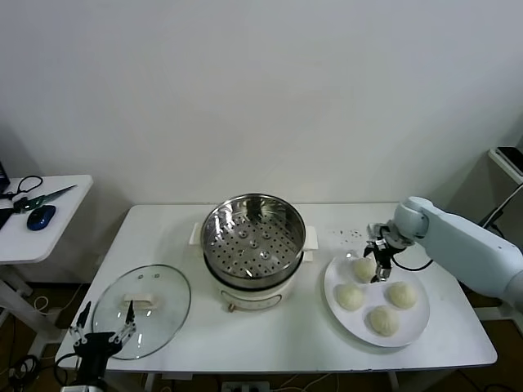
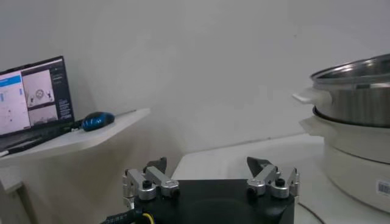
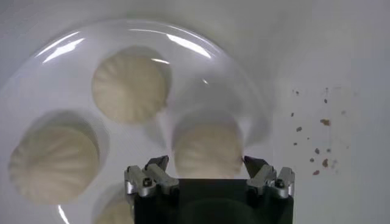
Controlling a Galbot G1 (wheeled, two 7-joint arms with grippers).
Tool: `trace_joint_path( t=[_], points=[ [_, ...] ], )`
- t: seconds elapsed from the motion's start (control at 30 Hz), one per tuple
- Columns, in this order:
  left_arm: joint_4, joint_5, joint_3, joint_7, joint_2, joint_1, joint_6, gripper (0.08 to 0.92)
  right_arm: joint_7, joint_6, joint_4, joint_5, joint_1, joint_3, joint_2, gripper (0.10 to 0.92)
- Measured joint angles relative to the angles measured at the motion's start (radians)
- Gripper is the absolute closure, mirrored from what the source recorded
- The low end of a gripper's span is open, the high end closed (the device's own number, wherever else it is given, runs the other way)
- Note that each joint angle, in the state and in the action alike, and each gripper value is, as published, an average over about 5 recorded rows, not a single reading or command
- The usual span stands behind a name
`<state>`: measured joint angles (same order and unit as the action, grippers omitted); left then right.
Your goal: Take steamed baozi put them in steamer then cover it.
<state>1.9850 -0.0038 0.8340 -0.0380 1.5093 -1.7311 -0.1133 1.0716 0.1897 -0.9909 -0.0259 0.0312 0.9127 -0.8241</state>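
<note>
right gripper [image 3: 206, 169]: fingers apart, one on each side of a small round cream-white bun [image 3: 207, 148] on the flat white plate [image 1: 413, 329], bun right between them | left gripper [image 2: 210, 175]: fingers apart, far off by the clear glass lid [image 1: 155, 314] | shiny steel steamer [image 1: 253, 237] holds no bun yet

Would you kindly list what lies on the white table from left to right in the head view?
Left gripper → cover → steamer → right gripper above plate with four steamed baozi.
</note>
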Motion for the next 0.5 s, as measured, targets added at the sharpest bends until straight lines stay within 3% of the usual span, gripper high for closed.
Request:
trace_joint_path(
  t=[0.5],
  points=[
    [-0.001,-0.001,-0.001,0.000,-0.001,-0.004,-0.001,0.177,-0.004,-0.006,0.015,-0.021,-0.004,-0.013,-0.014,0.334]
  ],
)
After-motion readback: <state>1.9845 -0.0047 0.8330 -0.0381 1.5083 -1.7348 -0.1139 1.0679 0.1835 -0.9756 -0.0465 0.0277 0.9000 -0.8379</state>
